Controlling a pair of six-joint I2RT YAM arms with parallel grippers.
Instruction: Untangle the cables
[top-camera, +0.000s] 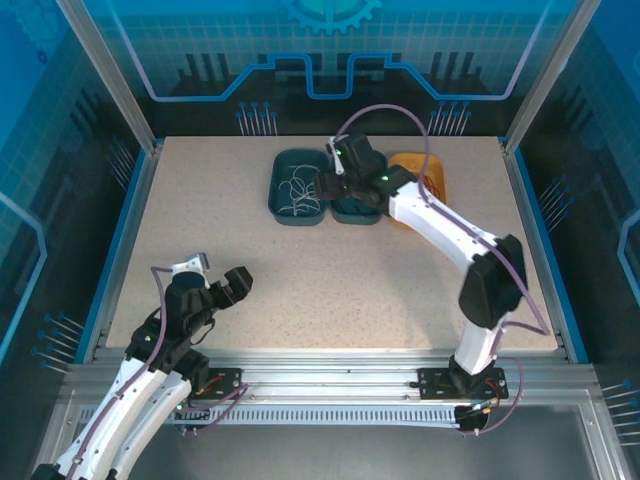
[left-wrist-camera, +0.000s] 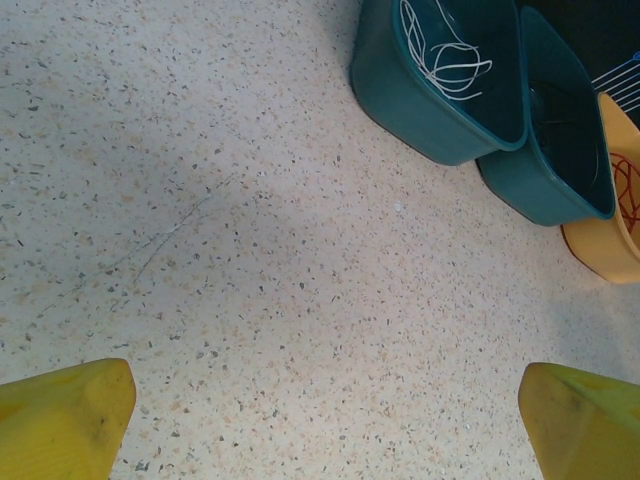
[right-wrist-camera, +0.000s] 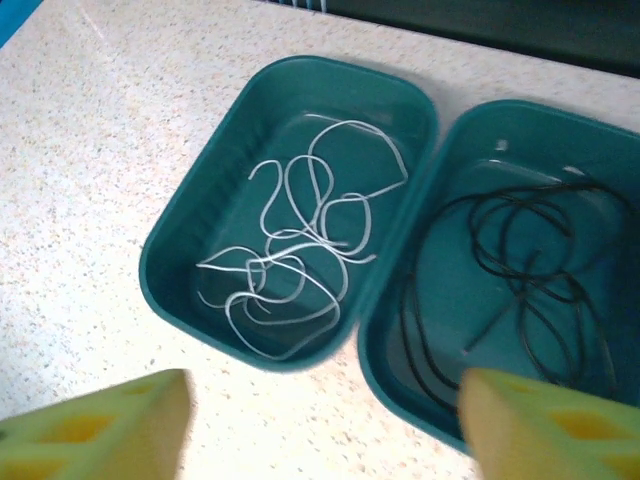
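arms (top-camera: 440, 225): white, black joints | hoses (top-camera: 392, 107): purple | fingers (right-wrist-camera: 100, 430): yellow

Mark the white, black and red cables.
white cable (right-wrist-camera: 305, 237), right wrist view, crossing strands mid-tangle
black cable (right-wrist-camera: 530, 262), right wrist view, middle of the coils
red cable (left-wrist-camera: 622, 188), left wrist view, loop near the picture's edge

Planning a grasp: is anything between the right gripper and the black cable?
Nothing visible stands between them. The black cable lies loose in its teal bin, which is open from above. The open right gripper hovers over it, and only the bin's wall surrounds the cable.
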